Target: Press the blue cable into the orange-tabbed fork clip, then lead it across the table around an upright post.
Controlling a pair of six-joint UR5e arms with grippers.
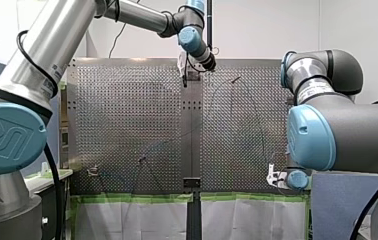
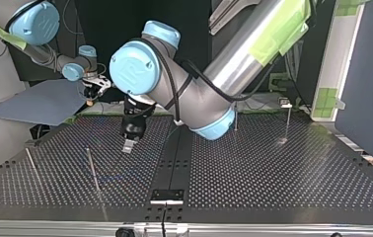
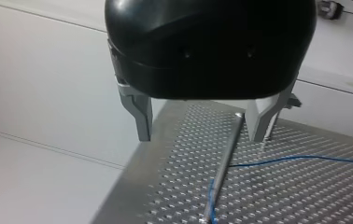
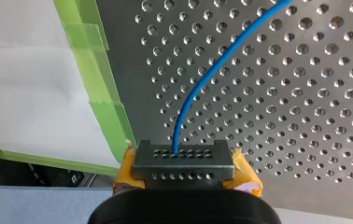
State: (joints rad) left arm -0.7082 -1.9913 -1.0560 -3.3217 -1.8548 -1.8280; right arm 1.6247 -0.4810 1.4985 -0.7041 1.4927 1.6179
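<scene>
The thin blue cable (image 4: 198, 88) runs over the perforated table into my right gripper (image 4: 184, 163), whose yellow-padded fingers (image 4: 128, 170) are shut on it at the table's taped edge. In the left wrist view my left gripper (image 3: 202, 137) is open with nothing between its metal fingers (image 3: 139, 116). An upright post (image 3: 223, 168) stands just ahead of them, and the blue cable (image 3: 300, 158) bends round its foot. In the front view my left gripper (image 1: 184, 79) hovers over the table's far edge, and a small fork clip (image 1: 93, 171) sits near the front left.
Several thin upright posts (image 2: 93, 170) (image 2: 31, 165) (image 2: 287, 123) stand on the perforated table (image 2: 273, 173). Green tape (image 4: 104, 93) lines the table edge by my right gripper. A blue-grey sheet (image 2: 41, 103) lies beyond the table at the top view's left.
</scene>
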